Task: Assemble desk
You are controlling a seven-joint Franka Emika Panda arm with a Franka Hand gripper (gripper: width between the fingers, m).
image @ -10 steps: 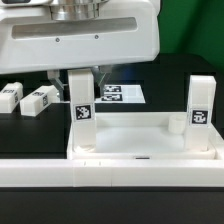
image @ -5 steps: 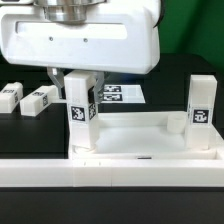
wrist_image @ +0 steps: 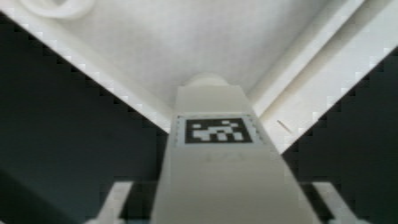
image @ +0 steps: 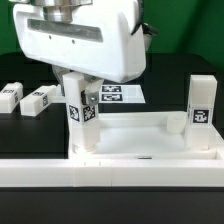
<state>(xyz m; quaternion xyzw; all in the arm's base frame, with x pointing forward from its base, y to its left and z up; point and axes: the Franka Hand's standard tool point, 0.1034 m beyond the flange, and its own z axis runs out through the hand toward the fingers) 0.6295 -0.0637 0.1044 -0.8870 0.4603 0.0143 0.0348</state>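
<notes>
White leg [image: 82, 118] clenched in gripper [image: 84, 92], upright at the panel [image: 140, 133] corner.
Keep it vertical while you seat it fully.

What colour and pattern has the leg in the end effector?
White leg with a black-and-white square tag; the wrist view shows it best.

Bright even light, low-res pics; white panel [image: 140, 135] nr blown out; wrist view soft, leg [wrist_image: 217, 165] blurry
</notes>
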